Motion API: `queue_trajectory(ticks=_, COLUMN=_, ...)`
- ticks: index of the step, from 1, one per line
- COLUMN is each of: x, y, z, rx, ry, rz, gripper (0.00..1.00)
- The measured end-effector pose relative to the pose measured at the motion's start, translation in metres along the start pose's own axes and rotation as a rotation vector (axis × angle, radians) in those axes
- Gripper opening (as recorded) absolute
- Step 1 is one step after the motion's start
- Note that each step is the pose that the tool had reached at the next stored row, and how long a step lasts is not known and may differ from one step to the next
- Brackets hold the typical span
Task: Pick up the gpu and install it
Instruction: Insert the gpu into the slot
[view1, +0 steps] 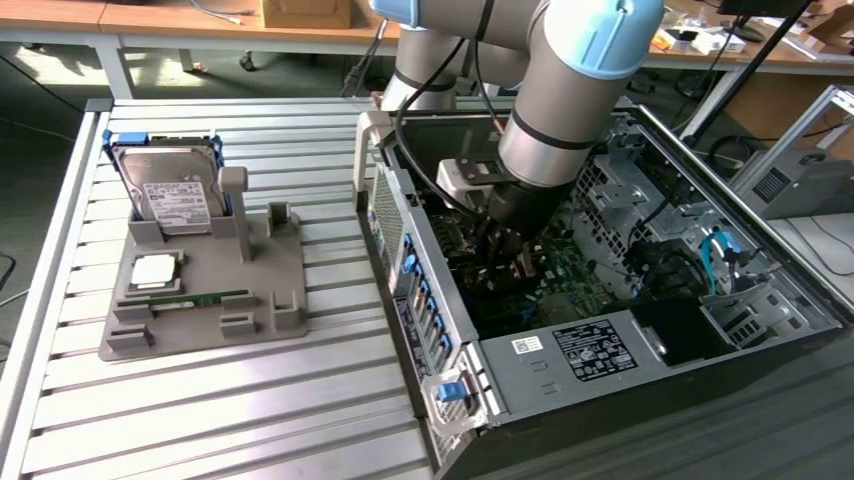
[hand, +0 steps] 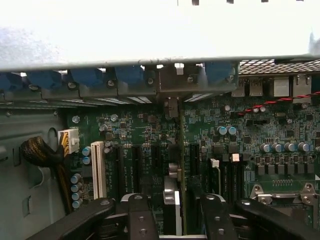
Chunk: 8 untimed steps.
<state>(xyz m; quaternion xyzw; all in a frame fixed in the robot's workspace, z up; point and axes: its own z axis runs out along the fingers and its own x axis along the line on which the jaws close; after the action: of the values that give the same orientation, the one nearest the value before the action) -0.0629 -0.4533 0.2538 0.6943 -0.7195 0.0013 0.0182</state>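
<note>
Black fingers (hand: 140, 215) of the gripper (hand: 177, 205) stand apart, one on each side of the card. There is a small gap between each finger and the card, so the gripper looks open and is not squeezing anything. In the exterior view the gripper (view1: 505, 250) is low down inside the computer case (view1: 561, 370), at the end of the big grey arm.

Right between the fingers is the gpu (hand: 179, 190). We see it from its thin edge. It stands up straight on the green board (hand: 250, 135), and it looks like it sits in one of the long slots. Its far end reaches toward the wall of the case, where the blue clips (hand: 85, 77) are lined up.

A bit off to one side of the gripper is a white slot (hand: 98, 167), with nothing in it. Past that is a fat bundle of wires (hand: 37, 150).

Well away from the gripper, outside the case, a grey tray (view1: 200, 330) lies on the metal table (view1: 267, 420). It holds a hard drive (view1: 174, 195) and a green memory stick (view1: 187, 298).

I think the step now is taking hold of the card. To do it well, both fingers should meet the card at the same time, so neither one drags or tips it. The card should stand straight and sit all the way down along its slot.
</note>
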Motion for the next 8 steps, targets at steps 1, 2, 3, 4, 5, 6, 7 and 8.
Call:
queue_trajectory(ticks=1, x=0.000, y=0.0000, z=-0.0001, rx=-0.0001, ry=0.0001, rz=0.000, gripper=0.41)
queue_trajectory(ticks=2, x=0.000, y=0.0000, z=-0.0001, rx=-0.0001, ry=0.0003, rz=0.000, gripper=0.41)
queue_trajectory(ticks=3, x=0.000, y=0.0000, z=-0.0005, rx=-0.0003, ry=0.0007, rz=0.000, gripper=0.41)
queue_trajectory(ticks=4, x=0.000, y=0.0000, z=-0.0016, rx=-0.0002, ry=0.0007, rz=0.000, gripper=0.41)
queue_trajectory(ticks=5, x=0.000, y=0.0000, z=-0.0031, rx=0.0001, ry=0.0003, rz=0.000, gripper=0.41)
queue_trajectory(ticks=6, x=0.000, y=0.0001, z=-0.0058, rx=0.0001, ry=0.0004, rz=0.000, gripper=0.41)
queue_trajectory(ticks=7, x=0.000, y=0.0001, z=-0.0080, rx=0.0002, ry=0.0003, rz=0.000, gripper=0.41)
queue_trajectory(ticks=8, x=0.000, y=0.0002, z=-0.0115, rx=0.0004, ry=0.0004, rz=0.000, gripper=0.41)
